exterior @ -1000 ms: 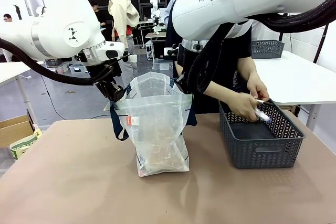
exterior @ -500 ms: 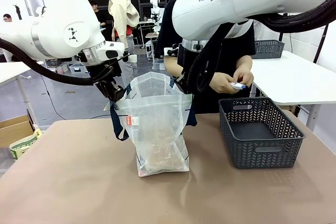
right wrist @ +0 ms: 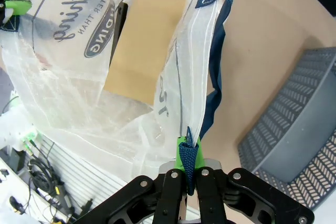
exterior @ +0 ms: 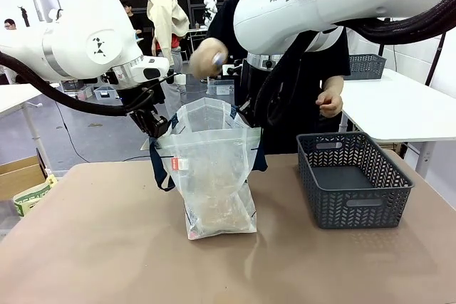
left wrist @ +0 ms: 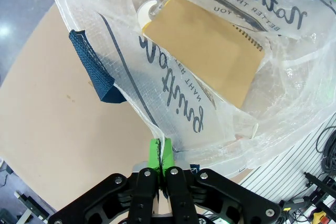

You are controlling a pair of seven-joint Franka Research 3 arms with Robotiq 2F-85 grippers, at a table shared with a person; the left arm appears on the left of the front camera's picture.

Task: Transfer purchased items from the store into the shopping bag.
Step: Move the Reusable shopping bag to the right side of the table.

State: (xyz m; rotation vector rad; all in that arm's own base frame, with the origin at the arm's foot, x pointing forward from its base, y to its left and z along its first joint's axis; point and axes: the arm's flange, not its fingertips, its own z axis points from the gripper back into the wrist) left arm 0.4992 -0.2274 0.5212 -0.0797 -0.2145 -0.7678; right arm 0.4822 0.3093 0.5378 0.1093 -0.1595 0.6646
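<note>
The shopping bag (exterior: 214,169) stands upright at mid-table, its mouth held wide between my two grippers. My left gripper (exterior: 158,127) is shut on the bag's left rim (left wrist: 152,129), its green pads (left wrist: 154,153) pressed together on the plastic. My right gripper (right wrist: 187,148) is shut on the opposite rim beside a navy strap (right wrist: 216,51). Inside the bag lies a brown notebook (left wrist: 210,56). The person's hand (exterior: 209,57) holds a small item above the bag's mouth. The store (exterior: 354,179), the dark grey basket to the right, shows a bare floor.
The person stands behind the bag and basket, the other hand (exterior: 329,102) hanging above the basket. A white side table (exterior: 406,108) with another grey basket (exterior: 363,65) is at the back right. A cardboard box (exterior: 21,176) sits beyond the table's left edge.
The person's hand lifted a small item out of the basket and carried it left to above the bag's mouth. Both arms and the bag stayed still.
</note>
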